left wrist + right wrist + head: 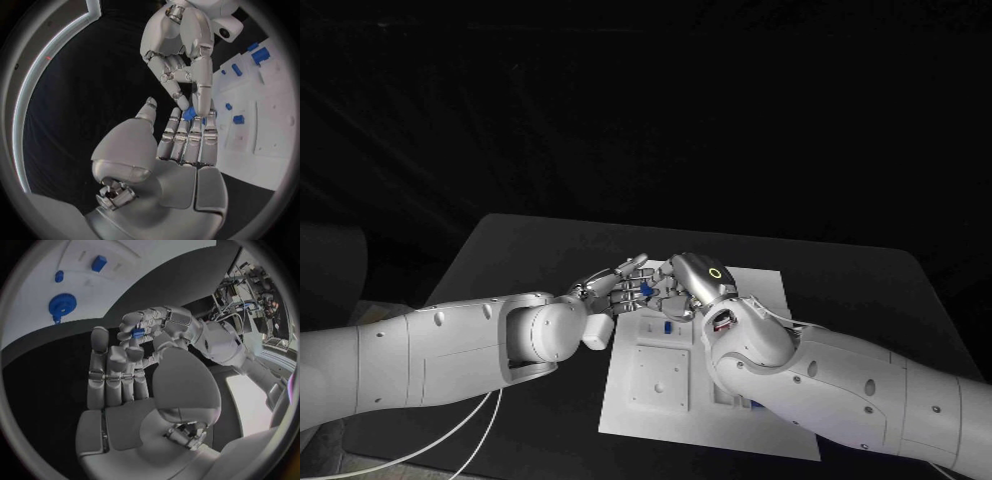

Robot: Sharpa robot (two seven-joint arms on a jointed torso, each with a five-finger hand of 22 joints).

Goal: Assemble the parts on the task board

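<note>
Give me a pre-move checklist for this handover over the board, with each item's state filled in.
1. Small blue part sits between the fingertips of both hands: ok.
2. Left hand grips it firmly: cannot tell, the fingers hide the contact.
3. Right hand touches the part: ok in the left wrist view; who carries it, cannot tell.
4. Hands meet above the task board: ok.
5. Other blue pieces, such as the gear, lie on the board away from the hands: ok.

A black surface (516,250) stands against a dark backdrop of hanging black cloth (646,110), which fills the space behind it. To one side, a cluttered area of equipment and cables (250,295) is lit more brightly.
</note>
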